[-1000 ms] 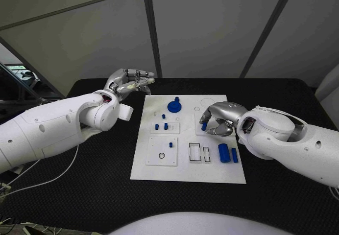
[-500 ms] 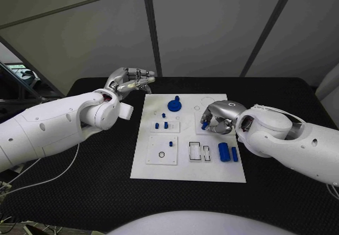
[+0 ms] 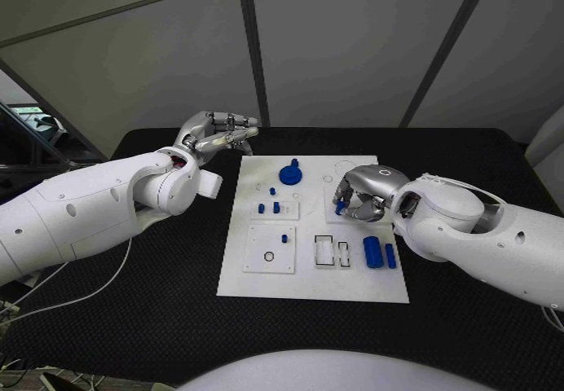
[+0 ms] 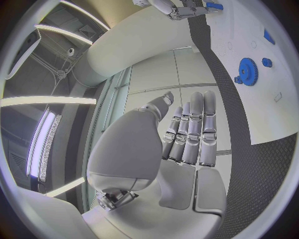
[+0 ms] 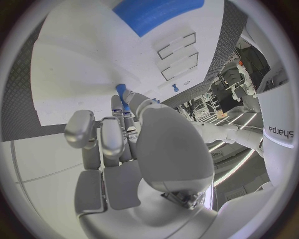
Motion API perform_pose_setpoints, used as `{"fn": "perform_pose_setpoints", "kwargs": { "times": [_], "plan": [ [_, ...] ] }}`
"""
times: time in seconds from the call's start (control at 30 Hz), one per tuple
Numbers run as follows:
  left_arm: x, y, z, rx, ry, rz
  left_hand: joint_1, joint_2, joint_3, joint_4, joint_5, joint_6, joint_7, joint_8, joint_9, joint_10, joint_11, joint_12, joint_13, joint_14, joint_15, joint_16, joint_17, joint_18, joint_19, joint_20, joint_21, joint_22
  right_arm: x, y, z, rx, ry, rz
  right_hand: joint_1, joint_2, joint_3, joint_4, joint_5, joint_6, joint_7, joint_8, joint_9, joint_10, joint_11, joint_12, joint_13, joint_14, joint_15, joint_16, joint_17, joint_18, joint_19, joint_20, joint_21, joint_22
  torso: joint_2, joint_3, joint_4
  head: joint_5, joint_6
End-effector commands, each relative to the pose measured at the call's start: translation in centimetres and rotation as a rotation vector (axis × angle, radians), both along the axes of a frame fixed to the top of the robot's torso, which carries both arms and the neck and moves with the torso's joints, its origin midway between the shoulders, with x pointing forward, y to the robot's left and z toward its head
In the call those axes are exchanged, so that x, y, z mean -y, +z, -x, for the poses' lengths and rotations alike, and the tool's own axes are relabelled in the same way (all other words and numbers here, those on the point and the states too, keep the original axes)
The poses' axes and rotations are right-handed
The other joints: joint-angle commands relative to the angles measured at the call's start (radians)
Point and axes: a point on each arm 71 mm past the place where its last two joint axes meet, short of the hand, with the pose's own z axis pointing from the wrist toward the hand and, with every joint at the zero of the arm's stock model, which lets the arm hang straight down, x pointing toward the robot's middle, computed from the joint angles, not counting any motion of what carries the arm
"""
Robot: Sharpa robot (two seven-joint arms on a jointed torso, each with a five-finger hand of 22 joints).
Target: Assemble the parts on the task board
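The white task board (image 3: 311,287) lies in the middle of the black table. My right hand (image 3: 362,195) hovers over the board's right middle and pinches a small blue peg (image 3: 341,206), which pokes out between thumb and finger (image 5: 122,94). My left hand (image 3: 218,133) is held up off the board's back left corner, fingers straight and side by side (image 4: 190,129), holding nothing. A blue gear (image 3: 289,174) sits near the board's back edge (image 4: 247,65). Small blue pegs (image 3: 268,209) stand in a left-hand block. A blue cylinder (image 3: 372,252) and a blue bar (image 3: 389,256) lie at the right.
Two empty rectangular slots (image 3: 332,252) are cut into the board beside the cylinder (image 5: 157,12). A lone blue peg (image 3: 284,239) stands in the square plate with an oval hole (image 3: 269,257). Black table (image 3: 141,309) surrounds the board on all sides.
My right hand has stayed about where it was and has just closed on the small blue peg. The left hand has stayed where it was.
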Motion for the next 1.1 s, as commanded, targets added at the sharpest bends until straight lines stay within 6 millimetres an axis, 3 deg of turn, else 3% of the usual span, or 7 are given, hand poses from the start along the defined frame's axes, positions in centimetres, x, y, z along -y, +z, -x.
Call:
{"fn": "perform_pose_setpoints", "kwargs": {
  "times": [0.03, 0.4, 0.7, 0.9, 1.1],
  "plan": [
    [0.1, 0.1, 0.0, 0.000, -0.010, 0.006, -0.004, -0.001, -0.003, -0.002, -0.004, -0.004, -0.001, -0.002, 0.001, -0.009, 0.000, 0.002, 0.000, -0.006, -0.001, -0.005, -0.001, -0.020, -0.005, 0.000, -0.006, -0.001, -0.1, 1.0, 0.1, 0.078, -0.008, -0.044, 0.007, 0.018, 0.005, 0.000, -0.003, 0.007, -0.001, 0.005, 0.010, 0.009, 0.001, -0.007, 0.001, 0.022, -0.004, 0.006, 0.002, -0.019, 0.005, 0.000, 0.008, 0.004, -0.001, 0.0004, 0.0004, 0.000, 0.000],
    [0.0, 0.1, -0.1, -0.002, -0.008, 0.005, -0.004, 0.000, -0.004, -0.002, -0.004, -0.004, -0.001, -0.001, 0.001, -0.010, 0.000, 0.004, 0.000, -0.007, -0.001, -0.005, -0.001, -0.020, -0.005, 0.000, -0.007, -0.001, -0.8, 2.9, 2.5, 0.094, 0.036, -0.121, 0.005, 0.015, 0.004, 0.000, -0.005, 0.009, -0.001, 0.005, 0.011, 0.012, 0.001, -0.009, 0.002, 0.023, -0.005, 0.007, 0.003, -0.020, 0.008, -0.001, 0.011, 0.007, -0.003, -0.0002, -0.0003, -0.002, 0.006],
    [0.3, 0.0, -0.1, -0.004, -0.013, 0.007, -0.004, 0.001, -0.004, -0.002, -0.004, -0.004, 0.000, -0.001, 0.001, -0.010, 0.000, 0.005, 0.000, -0.007, -0.001, -0.004, -0.002, -0.020, -0.006, 0.001, -0.007, -0.002, -4.3, 4.5, 4.2, 0.071, 0.117, -0.216, -0.001, 0.012, 0.003, 0.003, -0.006, 0.011, 0.000, 0.005, 0.012, 0.014, 0.002, -0.013, 0.003, 0.024, -0.004, 0.009, 0.006, -0.022, 0.012, -0.001, 0.016, 0.016, -0.001, -0.0006, 0.0010, 0.006, 0.006],
    [0.7, 0.0, -0.2, -0.004, -0.021, 0.010, -0.003, 0.001, -0.004, -0.003, -0.004, -0.005, 0.000, 0.000, 0.001, -0.012, 0.000, 0.006, 0.001, -0.008, -0.001, -0.004, -0.002, -0.020, -0.006, 0.001, -0.008, -0.002, -7.1, 4.1, 4.7, 0.032, 0.179, -0.255, -0.005, 0.010, 0.002, 0.004, -0.004, 0.010, 0.001, 0.005, 0.012, 0.014, 0.002, -0.017, 0.003, 0.024, -0.004, 0.008, 0.004, -0.022, 0.013, -0.001, 0.017, 0.017, 0.001, -0.0005, 0.0014, 0.019, 0.000],
    [0.9, 0.0, -0.2, -0.006, -0.027, 0.013, -0.003, 0.001, -0.004, -0.003, -0.004, -0.005, 0.000, 0.000, 0.001, -0.012, 0.000, 0.006, 0.001, -0.008, -0.001, -0.004, -0.002, -0.020, -0.006, 0.001, -0.008, -0.002, -9.2, 2.3, 5.5, -0.037, 0.230, -0.261, -0.015, 0.006, -0.003, 0.009, 0.002, 0.009, 0.001, 0.003, 0.012, 0.016, 0.003, -0.023, 0.004, 0.024, -0.003, 0.008, 0.005, -0.022, 0.012, -0.001, 0.016, 0.016, 0.001, -0.0009, 0.0001, 0.032, -0.009]
  ]
}}
